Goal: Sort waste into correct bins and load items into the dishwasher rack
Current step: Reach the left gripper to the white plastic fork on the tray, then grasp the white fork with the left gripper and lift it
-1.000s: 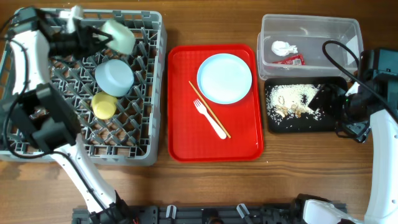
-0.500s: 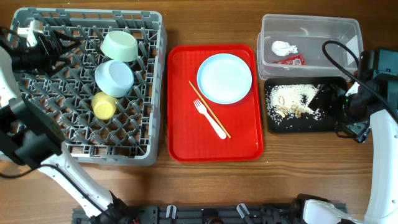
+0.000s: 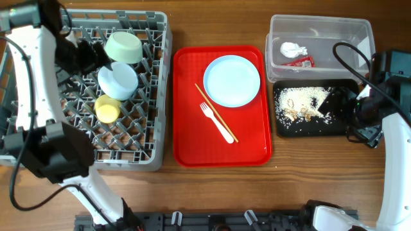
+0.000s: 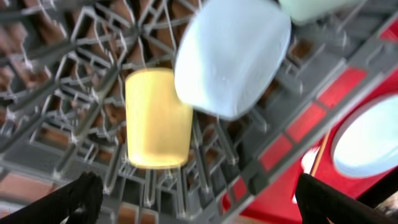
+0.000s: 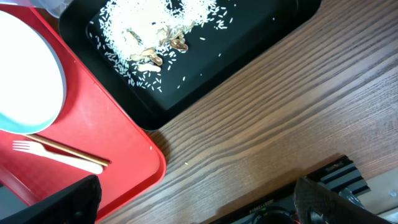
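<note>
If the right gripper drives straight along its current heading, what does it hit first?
Probably the black tray; depth is unclear.

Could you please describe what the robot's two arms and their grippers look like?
Both arms, the left arm and the right arm, are built of smooth white tubular links joined by bulky black joint housings. Thin black cables loop loosely alongside them. The left gripper and right gripper are black, each with two flat matte fingers. No markings are legible.

Green bowl [image 3: 124, 47] in rack [image 3: 140, 131], plate [image 3: 232, 80] on tray [image 3: 192, 131]
</note>
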Available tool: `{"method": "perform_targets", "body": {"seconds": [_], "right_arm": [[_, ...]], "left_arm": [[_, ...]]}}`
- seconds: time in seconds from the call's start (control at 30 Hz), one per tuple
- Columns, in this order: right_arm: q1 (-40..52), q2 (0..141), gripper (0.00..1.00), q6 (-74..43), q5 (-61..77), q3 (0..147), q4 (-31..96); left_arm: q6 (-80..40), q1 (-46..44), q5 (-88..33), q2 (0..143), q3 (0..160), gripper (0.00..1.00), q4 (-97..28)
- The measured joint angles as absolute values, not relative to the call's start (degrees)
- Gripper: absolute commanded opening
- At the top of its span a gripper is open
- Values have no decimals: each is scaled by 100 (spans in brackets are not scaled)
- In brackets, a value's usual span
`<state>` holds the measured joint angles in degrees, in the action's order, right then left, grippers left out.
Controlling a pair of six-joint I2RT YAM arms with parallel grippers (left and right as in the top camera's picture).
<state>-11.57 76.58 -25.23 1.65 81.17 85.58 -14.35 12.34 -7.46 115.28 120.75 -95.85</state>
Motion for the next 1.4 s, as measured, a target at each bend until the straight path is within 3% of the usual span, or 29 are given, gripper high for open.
{"method": "perform_targets", "body": {"seconds": [0.2,0.43,0.63,0.83,0.93,1.4], "right_arm": [[-1157,7658,100,-2521,163,8117,8626],[-1157,7658,100,-2521,163,8119,8617],[-1157,7658,100,-2517,163,8121,8617],[-1157,7658,100,-2515,165,8121,8617],[-1157,7658,100,-2515,165,8121,8613],[-1157,7658,100,-2493,165,8121,8613]], "left_arm": [[-1610,1120,-473,11054,11424,100,-9644],[-1953,628,-386,9343,9450,100,-9253],[-3234,-1253,-150,7915,8665,100,-7975],[-3898,-3118,187,8403,8307,100,-6698],[-3979,-3559,211,8785,8296,99,-6403],[-4751,-3767,276,11179,8276,90,-6114]]}}
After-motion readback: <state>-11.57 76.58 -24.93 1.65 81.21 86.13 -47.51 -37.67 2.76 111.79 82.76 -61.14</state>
